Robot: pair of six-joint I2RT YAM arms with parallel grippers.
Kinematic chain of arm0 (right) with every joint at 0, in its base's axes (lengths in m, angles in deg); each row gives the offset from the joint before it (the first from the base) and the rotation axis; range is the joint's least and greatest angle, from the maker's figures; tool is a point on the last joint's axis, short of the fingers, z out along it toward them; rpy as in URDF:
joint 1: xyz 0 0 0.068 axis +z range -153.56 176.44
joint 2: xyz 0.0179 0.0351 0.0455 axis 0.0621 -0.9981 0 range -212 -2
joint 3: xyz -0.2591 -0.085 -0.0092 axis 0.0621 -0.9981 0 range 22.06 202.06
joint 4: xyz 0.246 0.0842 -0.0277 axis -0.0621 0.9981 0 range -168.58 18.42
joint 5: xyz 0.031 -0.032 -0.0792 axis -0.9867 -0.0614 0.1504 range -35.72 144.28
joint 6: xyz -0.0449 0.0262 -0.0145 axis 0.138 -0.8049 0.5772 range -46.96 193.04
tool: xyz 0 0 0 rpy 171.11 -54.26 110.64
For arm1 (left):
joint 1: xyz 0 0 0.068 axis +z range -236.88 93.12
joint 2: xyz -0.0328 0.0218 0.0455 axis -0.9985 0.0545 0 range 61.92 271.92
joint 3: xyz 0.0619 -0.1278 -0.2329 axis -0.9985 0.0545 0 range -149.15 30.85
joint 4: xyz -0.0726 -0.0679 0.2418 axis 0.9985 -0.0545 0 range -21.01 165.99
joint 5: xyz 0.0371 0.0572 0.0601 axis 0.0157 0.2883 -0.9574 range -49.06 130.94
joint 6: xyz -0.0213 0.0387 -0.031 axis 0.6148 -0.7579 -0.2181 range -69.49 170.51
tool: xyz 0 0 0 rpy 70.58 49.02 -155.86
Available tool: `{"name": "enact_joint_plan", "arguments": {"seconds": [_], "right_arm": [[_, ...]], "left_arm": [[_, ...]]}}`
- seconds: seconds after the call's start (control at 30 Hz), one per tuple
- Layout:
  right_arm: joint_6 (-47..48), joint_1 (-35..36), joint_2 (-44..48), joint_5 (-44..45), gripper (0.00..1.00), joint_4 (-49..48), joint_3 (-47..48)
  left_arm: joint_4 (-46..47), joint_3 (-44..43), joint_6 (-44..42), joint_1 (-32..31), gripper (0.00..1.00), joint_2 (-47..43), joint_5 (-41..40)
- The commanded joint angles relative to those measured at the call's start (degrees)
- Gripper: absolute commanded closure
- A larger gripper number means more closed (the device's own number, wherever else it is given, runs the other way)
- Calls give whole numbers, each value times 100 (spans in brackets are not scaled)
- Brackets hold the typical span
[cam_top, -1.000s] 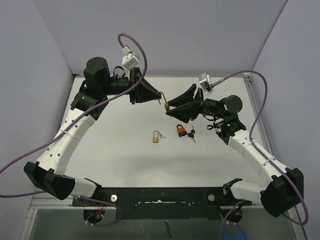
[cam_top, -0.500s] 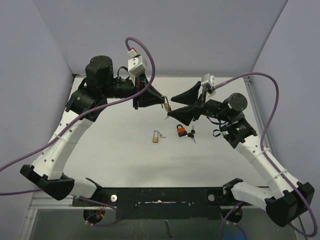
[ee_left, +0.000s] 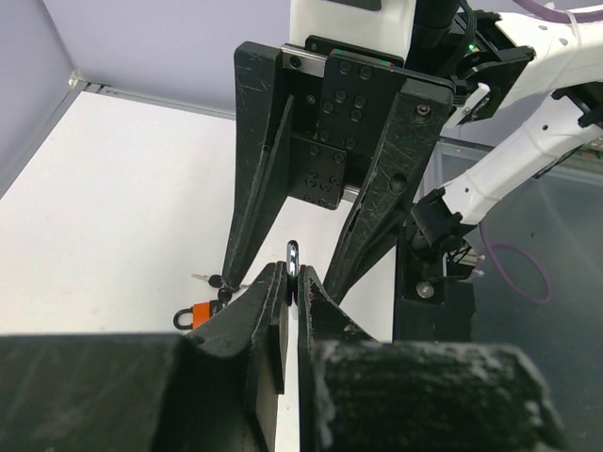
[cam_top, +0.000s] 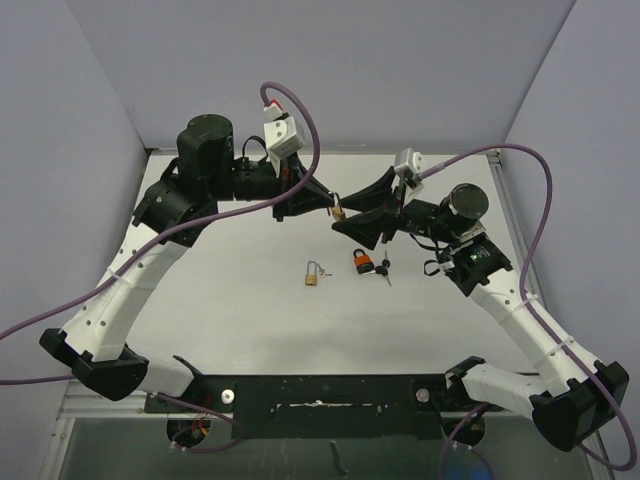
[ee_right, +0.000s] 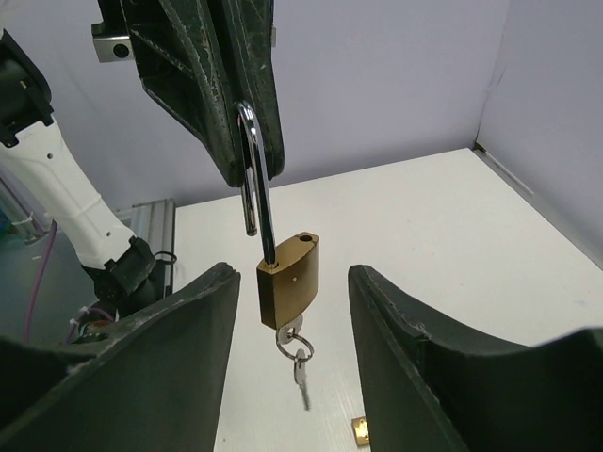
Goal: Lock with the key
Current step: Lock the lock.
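White matte tabletop [cam_top: 250,300]: flat, rectangular, boxed in on three sides. Pale lavender-grey back wall [cam_top: 330,70], plain. Matching left wall [cam_top: 50,180] and right wall [cam_top: 590,150] meet it at the far corners. Thin silver metal trim [cam_top: 340,149] runs where the tabletop meets the back wall. Silver aluminium frame rail [cam_top: 85,412] shows at the near edge, left side. Below the near edge, a dark greenish floor area [cam_top: 380,450], too dim for detail. Lighting is even and diffuse, with only soft grey shadows on the tabletop. Right wrist view shows the same lavender walls, with a vertical corner seam at the right.
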Motion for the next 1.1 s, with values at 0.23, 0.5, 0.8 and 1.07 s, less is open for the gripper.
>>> {"name": "enact_joint_plan", "arguments": {"seconds": [0.23, 0.5, 0.8, 1.07], "right_arm": [[165, 151, -106, 147, 56, -124, 301], [248, 277, -300, 111, 100, -2, 486], [483, 295, -140, -125, 100, -233, 284], [249, 286, -170, -698, 100, -675, 330]], "left_arm": [[365, -252, -49, -24, 100, 121, -49], [455, -207, -40, -22, 100, 125, -127], [502, -188, -62, -18, 100, 143, -95], [456, -69, -173, -22, 100, 121, -91]]}}
